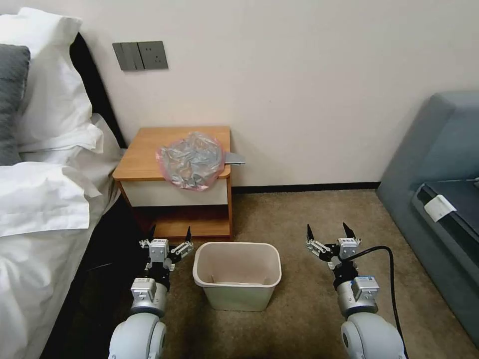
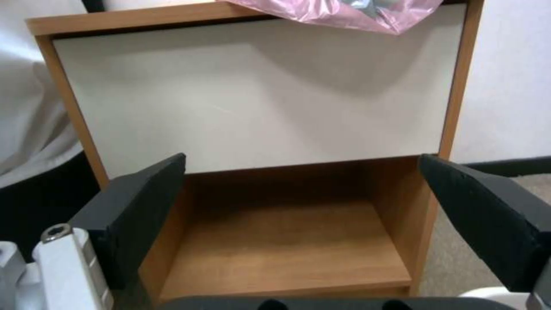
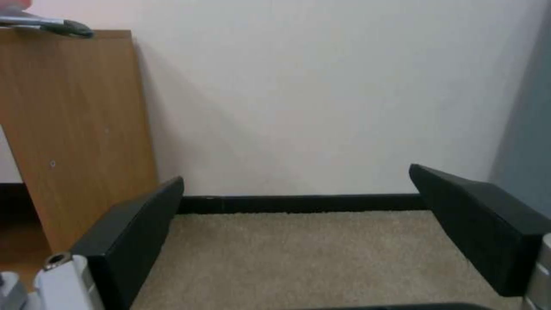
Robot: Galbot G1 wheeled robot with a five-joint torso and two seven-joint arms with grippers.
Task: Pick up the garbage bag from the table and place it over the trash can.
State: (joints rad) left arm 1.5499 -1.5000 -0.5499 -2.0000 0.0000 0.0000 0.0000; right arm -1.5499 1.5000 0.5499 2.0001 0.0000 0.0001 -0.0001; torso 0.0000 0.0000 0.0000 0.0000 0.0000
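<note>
The garbage bag (image 1: 190,160), crinkled grey film with a pinkish rim, lies on the right part of the table (image 1: 144,159) and hangs slightly over its front edge. The bag's pink edge (image 2: 344,13) droops over the white drawer front in the left wrist view. The beige trash can (image 1: 237,274) stands on the carpet in front of the table, between my two arms. My left gripper (image 1: 169,238) is open, low, facing the table's open shelf (image 2: 287,241). My right gripper (image 1: 328,233) is open to the right of the can, facing the wall.
A bed with white linen (image 1: 45,199) borders the left side. A grey-blue sofa (image 1: 439,189) stands at the right. A flat grey object (image 1: 233,158) juts off the table's right edge. Open carpet (image 1: 299,219) lies between table and sofa.
</note>
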